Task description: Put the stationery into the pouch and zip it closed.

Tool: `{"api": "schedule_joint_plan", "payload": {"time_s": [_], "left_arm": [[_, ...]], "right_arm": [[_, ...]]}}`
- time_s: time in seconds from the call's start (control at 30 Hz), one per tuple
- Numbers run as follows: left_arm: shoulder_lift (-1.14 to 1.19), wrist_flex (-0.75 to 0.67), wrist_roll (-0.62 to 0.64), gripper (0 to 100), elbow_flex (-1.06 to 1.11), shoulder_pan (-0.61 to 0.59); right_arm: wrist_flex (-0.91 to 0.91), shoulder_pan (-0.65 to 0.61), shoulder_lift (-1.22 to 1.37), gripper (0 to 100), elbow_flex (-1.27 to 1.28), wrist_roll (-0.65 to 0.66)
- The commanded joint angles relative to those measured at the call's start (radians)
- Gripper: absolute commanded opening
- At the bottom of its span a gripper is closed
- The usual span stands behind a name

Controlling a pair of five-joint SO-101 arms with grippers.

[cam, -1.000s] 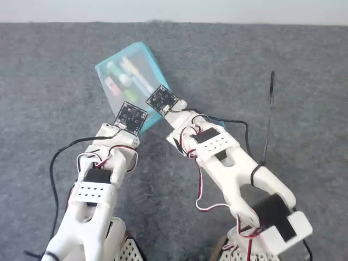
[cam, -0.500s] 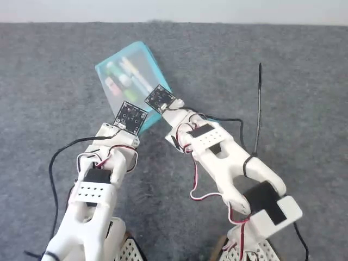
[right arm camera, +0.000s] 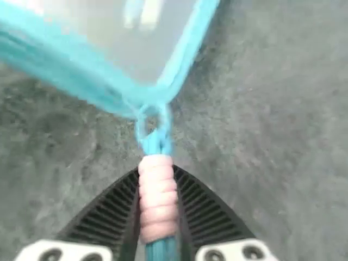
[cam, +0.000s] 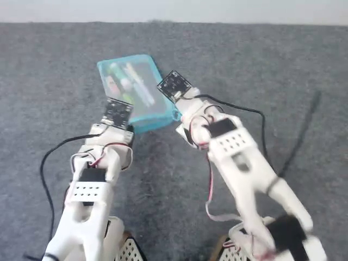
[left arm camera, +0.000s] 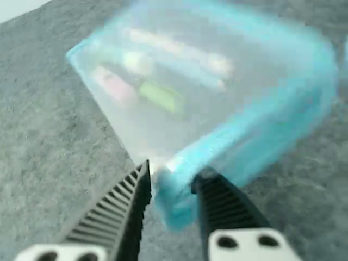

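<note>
A clear teal pouch (cam: 142, 111) lies on the grey mat with several pens and markers (cam: 124, 81) inside it. My left gripper (left arm camera: 171, 187) is opening at the pouch's near corner (left arm camera: 174, 204), one finger on each side of the teal edge. At the pouch's other near corner, my right gripper (right arm camera: 157, 187) is shut on the pink zipper pull (right arm camera: 157, 196), which hangs from a teal loop (right arm camera: 152, 122). In the high view the left arm (cam: 89, 185) stands at the pouch's near left and the right arm (cam: 234, 147) at its near right.
Grey mat (cam: 283, 70) covers the table, with open room to the far right and far left. A thin black cable (cam: 302, 136) sticks up beside the right arm. Another black cable (cam: 46, 163) loops by the left arm.
The right arm rose a little and its gripper shut on the zipper pull. The pouch turned and now lies squarer to the table's edge. The left gripper turned a little at its corner.
</note>
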Motion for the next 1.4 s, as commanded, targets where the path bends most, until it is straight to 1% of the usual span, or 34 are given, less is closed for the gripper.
{"api": "schedule_joint_plan", "payload": {"time_s": [0.0, 0.13, 0.37, 0.47, 0.6, 0.73, 0.8, 0.9, 0.97, 1.03, 1.07, 1.13, 1.23, 1.37], "left_arm": [[-0.008, -0.023, 0.038, 16, -0.067, -0.055], [-0.005, -0.037, 0.037, 16, -0.064, -0.064], [0.002, -0.037, 0.034, 16, -0.062, -0.066], [0.002, -0.037, 0.034, 16, -0.062, -0.063], [0.002, -0.037, 0.034, 16, -0.062, -0.058], [0.002, -0.038, 0.034, 16, -0.062, -0.058], [0.002, -0.038, 0.031, 13, -0.065, -0.057], [0.0, -0.055, -0.028, 1, -0.065, -0.048], [0.002, -0.069, -0.032, 1, -0.061, -0.034], [-0.005, -0.069, -0.032, 1, -0.068, -0.015], [-0.006, -0.068, -0.032, 1, -0.073, -0.011], [-0.006, -0.028, -0.031, 1, -0.105, -0.011], [-0.006, 0.114, -0.031, 1, -0.2, -0.012], [-0.006, 0.296, -0.029, 1, -0.348, 0.021]], "right_arm": [[0.054, 0.012, -0.232, 0.6, 0.038, -0.017], [0.108, 0.012, -0.36, 0.6, 0.092, -0.015], [0.225, 0.005, -0.536, 0.6, 0.092, -0.011], [0.285, -0.031, -0.602, 0.6, 0.092, -0.008], [0.348, -0.136, -0.639, 0.6, 0.101, 0.018], [0.357, -0.163, -0.639, 0.6, 0.101, 0.034], [0.358, -0.163, -0.639, 0.6, 0.101, 0.034], [0.364, -0.166, -0.645, 0.6, 0.12, 0.037], [0.361, -0.17, -0.648, 0.6, 0.152, 0.037], [0.363, -0.205, -0.648, 1.3, 0.181, 0.038], [0.363, -0.229, -0.648, 3.3, 0.201, 0.049], [0.363, -0.278, -0.648, 9.4, 0.236, 0.084], [0.363, -0.306, -0.648, 18.0, 0.262, 0.114], [0.377, -0.302, -0.648, 19.8, 0.275, 0.129]]}}
